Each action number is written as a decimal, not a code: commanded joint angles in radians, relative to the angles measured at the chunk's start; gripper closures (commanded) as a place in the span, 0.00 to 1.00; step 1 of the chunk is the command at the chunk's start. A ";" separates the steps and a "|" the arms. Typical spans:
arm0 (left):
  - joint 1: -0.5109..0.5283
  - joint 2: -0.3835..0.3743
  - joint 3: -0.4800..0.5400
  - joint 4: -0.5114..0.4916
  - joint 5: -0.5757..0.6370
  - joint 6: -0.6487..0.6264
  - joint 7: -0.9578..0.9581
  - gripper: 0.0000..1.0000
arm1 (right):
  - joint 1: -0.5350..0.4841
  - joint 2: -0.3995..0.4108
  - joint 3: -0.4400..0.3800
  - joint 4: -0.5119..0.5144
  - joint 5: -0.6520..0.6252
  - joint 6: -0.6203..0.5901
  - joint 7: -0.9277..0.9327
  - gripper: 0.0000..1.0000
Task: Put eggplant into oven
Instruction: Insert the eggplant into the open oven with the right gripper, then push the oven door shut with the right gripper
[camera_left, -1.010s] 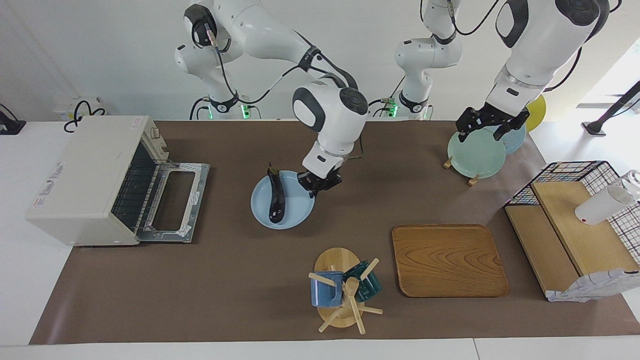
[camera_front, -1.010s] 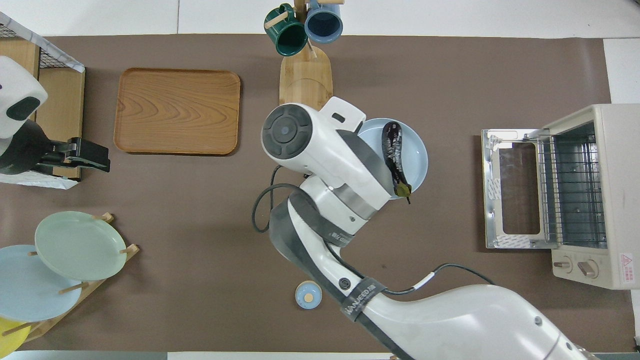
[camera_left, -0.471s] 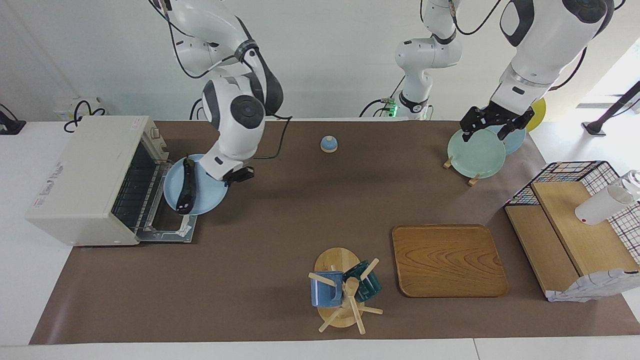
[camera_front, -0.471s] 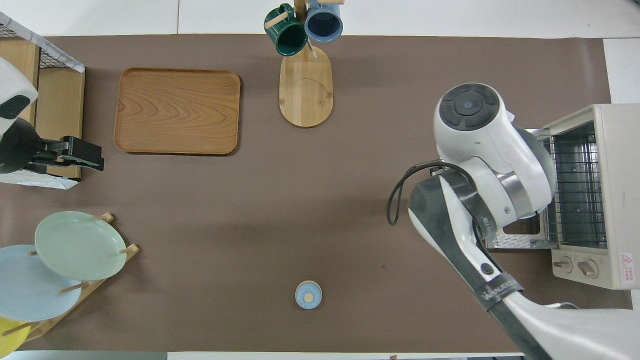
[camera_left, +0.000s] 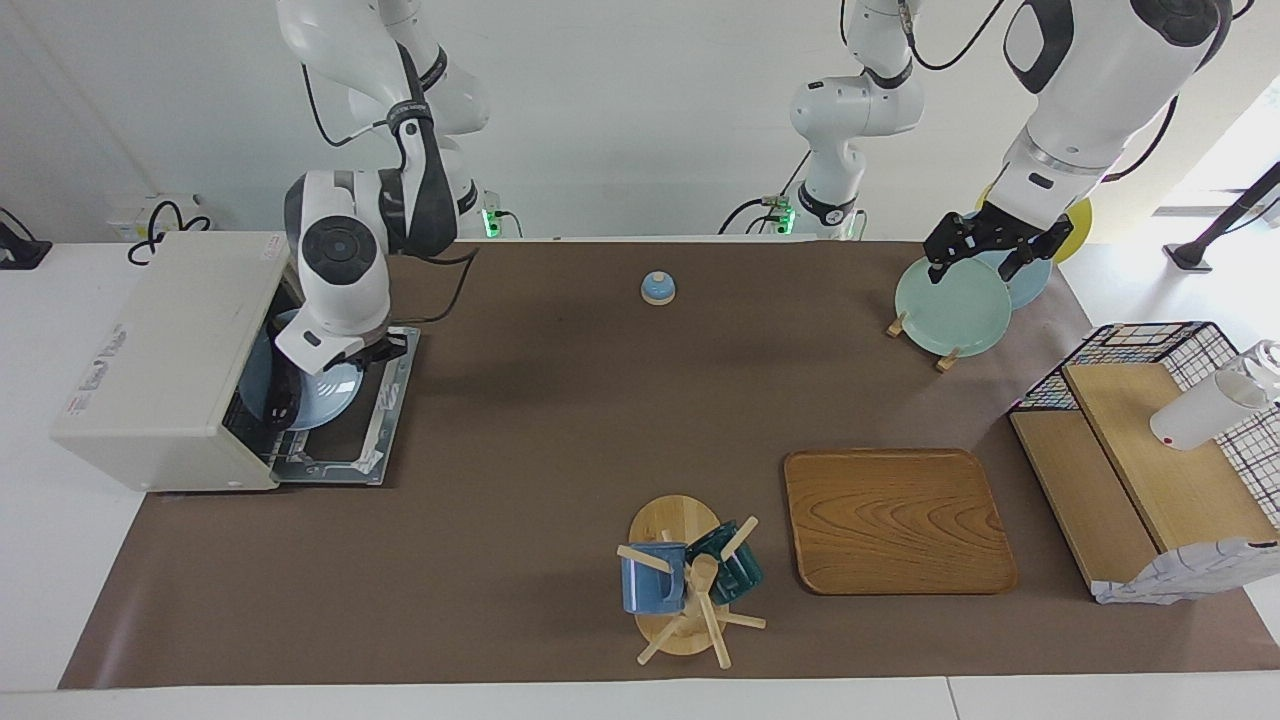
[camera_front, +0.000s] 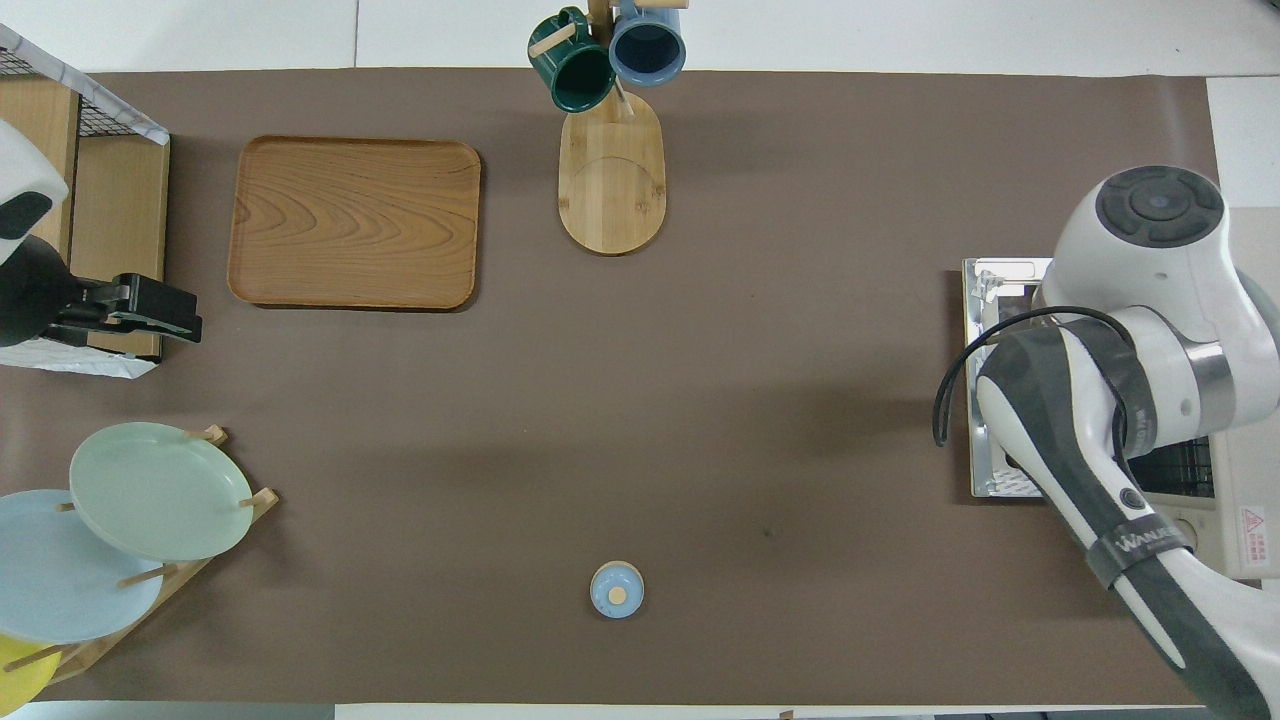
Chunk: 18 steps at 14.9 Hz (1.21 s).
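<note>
Brown table mat (camera_left: 560, 420) under white walls, left gripper (camera_left: 985, 250) spread wide, clear of the pale green plate (camera_left: 952, 305) on its rack. Right gripper (camera_left: 375, 350) clamped on a light blue plate (camera_left: 325, 385), half inside the cream-white toaster oven (camera_left: 165, 350). Dark eggplant (camera_left: 280, 405) barely visible at the oven mouth; open mat farther out, toward the wooden tray (camera_left: 897, 520)

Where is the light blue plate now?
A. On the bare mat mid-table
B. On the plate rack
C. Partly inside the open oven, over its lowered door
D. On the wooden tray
C: in the facing view the plate sticks out of the oven mouth over the lowered door, with the right tool at its rim.
</note>
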 joint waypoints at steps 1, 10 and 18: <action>0.014 0.000 -0.004 0.012 0.015 -0.007 0.043 0.00 | -0.065 -0.041 0.014 -0.095 -0.026 0.086 -0.059 1.00; 0.025 0.000 -0.004 0.008 0.015 0.009 0.043 0.00 | -0.073 -0.043 0.023 -0.085 -0.009 0.122 -0.097 0.65; 0.023 -0.004 -0.004 0.000 0.015 0.001 0.043 0.00 | 0.080 -0.023 0.038 -0.070 0.063 0.207 0.047 1.00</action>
